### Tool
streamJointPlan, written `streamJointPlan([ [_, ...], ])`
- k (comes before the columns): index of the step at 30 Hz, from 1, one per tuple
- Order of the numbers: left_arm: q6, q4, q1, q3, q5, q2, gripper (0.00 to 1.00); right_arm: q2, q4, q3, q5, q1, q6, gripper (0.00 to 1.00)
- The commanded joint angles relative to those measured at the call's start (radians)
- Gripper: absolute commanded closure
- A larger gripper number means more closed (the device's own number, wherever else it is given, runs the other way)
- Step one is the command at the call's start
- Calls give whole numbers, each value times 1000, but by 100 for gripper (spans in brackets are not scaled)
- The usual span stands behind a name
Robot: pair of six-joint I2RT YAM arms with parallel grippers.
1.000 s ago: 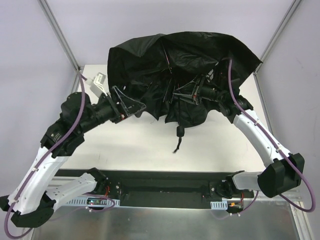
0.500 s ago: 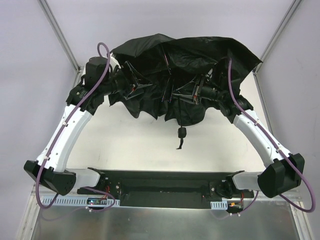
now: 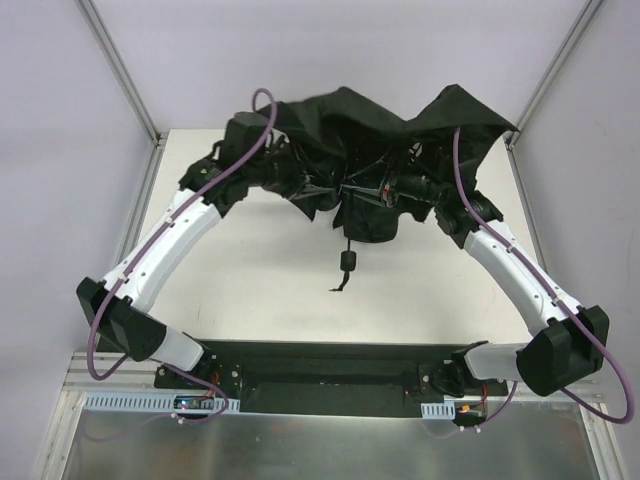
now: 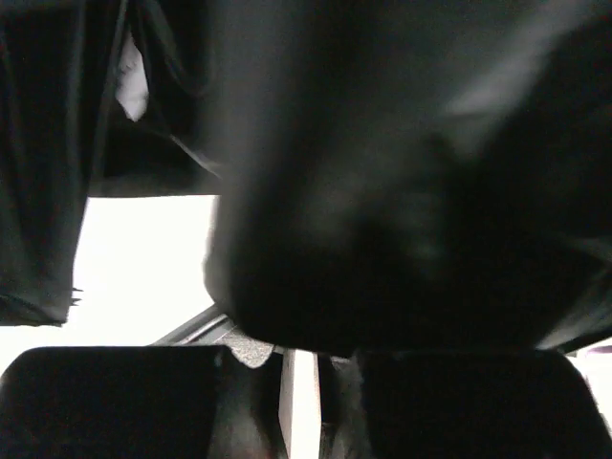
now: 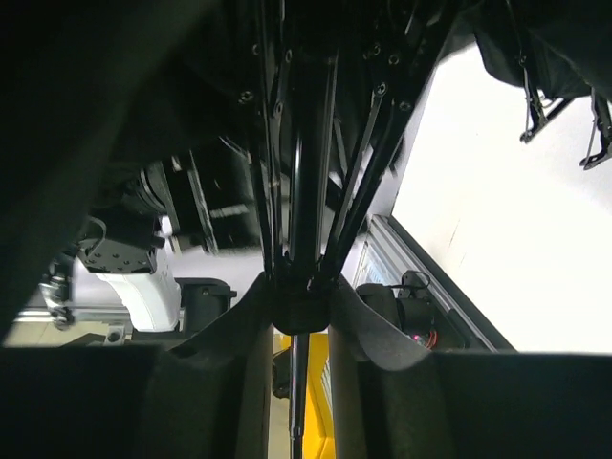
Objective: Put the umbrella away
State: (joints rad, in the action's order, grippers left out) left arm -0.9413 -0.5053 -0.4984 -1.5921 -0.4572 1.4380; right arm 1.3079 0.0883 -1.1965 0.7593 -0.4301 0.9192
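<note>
Above the table (image 3: 260, 285), the right pincer (image 3: 392, 189) holds the half-folded umbrella (image 3: 360, 115)

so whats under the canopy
Ribs and the shaft show under the canopy, with the handle hanging below. The right gripper clamps the shaft there. From above, the left gripper is buried in fabric, so its grip is hidden.

No legible text or markings anywhere.

drooping umbrella (image 3: 365, 125) blocks the far table (image 3: 260, 285), near half open
</note>
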Motion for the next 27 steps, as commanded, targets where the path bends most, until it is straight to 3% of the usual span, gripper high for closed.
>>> streamJointPlan([
  [1, 18, 60, -118, -26, 49, 3, 97, -35, 97, -46, 32, -32, -10, 100],
  [4, 21, 60, -123, 29, 49, -54, 93, -39, 88, -46, 11, -27, -20, 100],
  [5, 27, 60, -121, 50, 54, -86, 85, -44, 85, -37, 2, -21, -20, 100],
  [7, 33, 62, -120, 95, 49, -155, 58, -55, 83, -19, -12, -16, -22, 100],
  [9, 35, 62, -120, 154, 28, -226, 47, -67, 84, -5, -23, -13, -29, 100],
  [12, 1, 63, -115, 280, 11, -355, 47, -71, 84, 6, -8, -1, -39, 100],
  [14, -16, 73, -114, 352, 12, -442, 52, -78, 83, 8, 12, 13, -62, 100],
  [18, -14, 88, -114, 432, 31, -599, 54, -91, 82, 23, 96, 43, -181, 100],
  [23, 94, 91, -112, 296, 8, -672, 38, -139, 103, 81, 253, 63, -449, 100],
  [27, 121, 88, -112, 140, 67, -645, 30, -199, 133, 173, 272, 67, -670, 100],
])
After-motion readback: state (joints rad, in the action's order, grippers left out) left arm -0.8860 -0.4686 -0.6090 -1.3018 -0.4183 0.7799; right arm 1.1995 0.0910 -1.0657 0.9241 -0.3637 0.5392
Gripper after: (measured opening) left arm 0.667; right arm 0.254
